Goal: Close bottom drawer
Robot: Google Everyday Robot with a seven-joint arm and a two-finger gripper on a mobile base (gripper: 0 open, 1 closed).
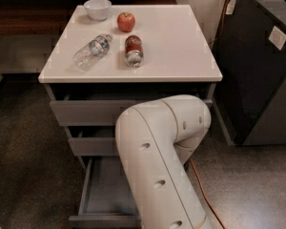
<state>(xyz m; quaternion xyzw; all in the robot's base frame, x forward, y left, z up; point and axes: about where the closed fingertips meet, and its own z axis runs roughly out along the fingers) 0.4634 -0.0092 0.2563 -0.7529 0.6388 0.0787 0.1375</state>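
The bottom drawer (104, 192) of the white-topped cabinet (181, 56) stands pulled well out, and its shallow grey inside shows on the left. Its flat front (102, 219) is at the lower edge of the view. My big white arm (159, 161) reaches down in front of the cabinet and covers the drawer's right half. My gripper is hidden behind the arm, low down by the drawer's front right part.
The top drawer (86, 112) and middle drawer (93, 146) stick out slightly. On the cabinet top are a white bowl (97, 8), an apple (126, 21), a lying can (133, 50) and a lying water bottle (91, 51). A dark cabinet (262, 70) stands right, with an orange cable (199, 182) on the floor.
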